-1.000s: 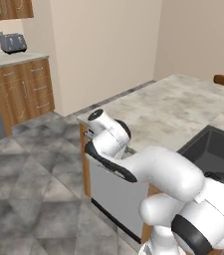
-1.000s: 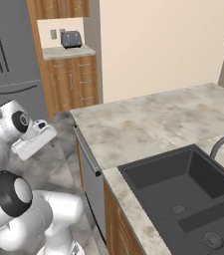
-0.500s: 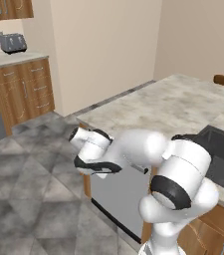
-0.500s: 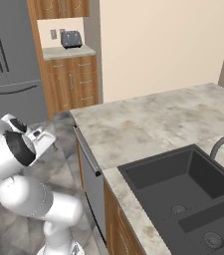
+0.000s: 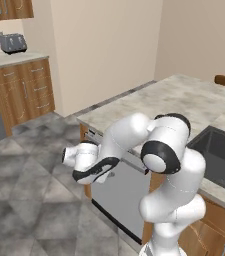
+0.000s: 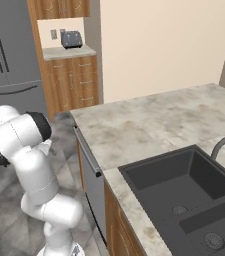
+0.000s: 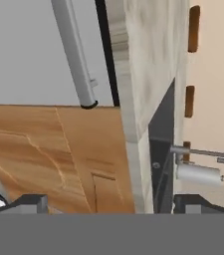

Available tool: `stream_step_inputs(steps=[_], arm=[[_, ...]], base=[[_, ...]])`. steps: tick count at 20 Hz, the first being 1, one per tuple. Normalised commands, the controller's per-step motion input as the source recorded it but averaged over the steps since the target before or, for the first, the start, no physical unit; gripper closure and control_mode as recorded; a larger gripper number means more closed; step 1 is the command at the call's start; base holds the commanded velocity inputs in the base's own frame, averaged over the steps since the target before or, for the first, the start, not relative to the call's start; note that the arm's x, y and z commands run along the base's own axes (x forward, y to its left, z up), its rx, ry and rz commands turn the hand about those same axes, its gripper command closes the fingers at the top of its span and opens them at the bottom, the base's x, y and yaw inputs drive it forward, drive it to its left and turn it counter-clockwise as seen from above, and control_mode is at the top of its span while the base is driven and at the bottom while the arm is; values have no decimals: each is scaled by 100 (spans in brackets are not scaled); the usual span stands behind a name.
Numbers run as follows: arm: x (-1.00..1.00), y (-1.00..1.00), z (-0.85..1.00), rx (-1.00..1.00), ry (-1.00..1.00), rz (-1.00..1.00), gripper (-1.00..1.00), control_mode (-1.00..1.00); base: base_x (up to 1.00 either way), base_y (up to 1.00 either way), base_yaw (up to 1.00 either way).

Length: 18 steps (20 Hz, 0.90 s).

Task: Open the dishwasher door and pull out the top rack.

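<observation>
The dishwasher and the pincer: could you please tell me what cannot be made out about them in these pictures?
- Top rack: hidden behind the closed dishwasher door in the left base view.
- Door handle: its upper end is cut off by the hand view's top edge.
- Pincer: only the tips show at the bottom of the hand view; it is open and holds nothing.
- Door buttons: too small to make out in the right base view.

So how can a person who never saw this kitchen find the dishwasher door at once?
Find the marble island counter with the dark sink. Under its edge stands the dishwasher door, closed: flat silver-grey with a long bar handle, unlike the brown wooden cabinet beside it.
</observation>
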Motion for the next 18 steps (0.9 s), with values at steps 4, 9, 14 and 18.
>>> stream_step_inputs(steps=[4,9,14,18], arm=[[0,-16,1,-12,-29,-4,-100,-100],[1,-40,6,-1,-21,-2,-100,-100],[0,-65,15,2,-4,5,-100,-100],[29,-50,0,1,0,14,-100,-100]], base=[[0,0,0],[0,0,0],[0,0,0],[0,0,0]])
